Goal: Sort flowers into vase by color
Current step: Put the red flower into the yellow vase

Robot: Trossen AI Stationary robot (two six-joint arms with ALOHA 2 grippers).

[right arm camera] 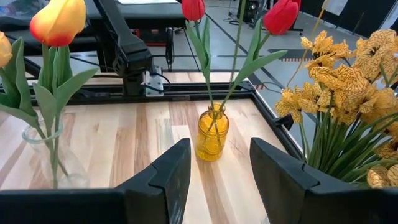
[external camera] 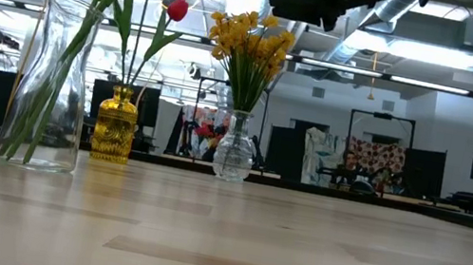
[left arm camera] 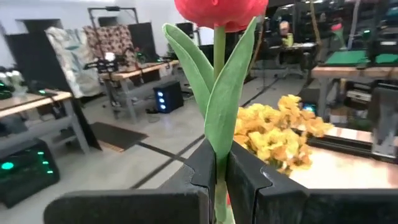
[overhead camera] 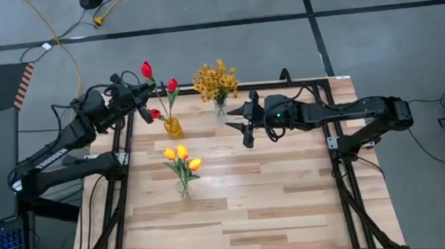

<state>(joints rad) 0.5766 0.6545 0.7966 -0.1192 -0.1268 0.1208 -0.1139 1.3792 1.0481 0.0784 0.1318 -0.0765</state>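
Note:
My left gripper point(overhead camera: 144, 98) hangs over the table's far left edge, shut on a red tulip point(overhead camera: 146, 69) whose bloom point(left arm camera: 221, 11) stands above the fingers. Beside it an amber vase point(overhead camera: 173, 128) holds two red tulips point(right arm camera: 281, 15) by their stems. A clear vase point(overhead camera: 184, 190) holds yellow-orange tulips point(overhead camera: 181, 152). Another clear vase point(external camera: 234, 151) at the far edge holds mustard-yellow sprays point(overhead camera: 215, 79). My right gripper point(right arm camera: 217, 174) is open in the air, right of the amber vase point(right arm camera: 212, 134) and pointing at it. My left gripper pinches the red tulip's green stem point(left arm camera: 219, 163) between its two fingers, where the leaves start. The fingers come level from the table's left side and lie across the stem. The tulip stands upright in the hold, bloom up, lifted clear of the table.
The three vases stand in the table's far left half. Bare wood stretches over the near and right parts point(overhead camera: 291, 214). A dark frame point(overhead camera: 343, 171) runs along the table's edges. Cables and floor lie beyond the far edge.

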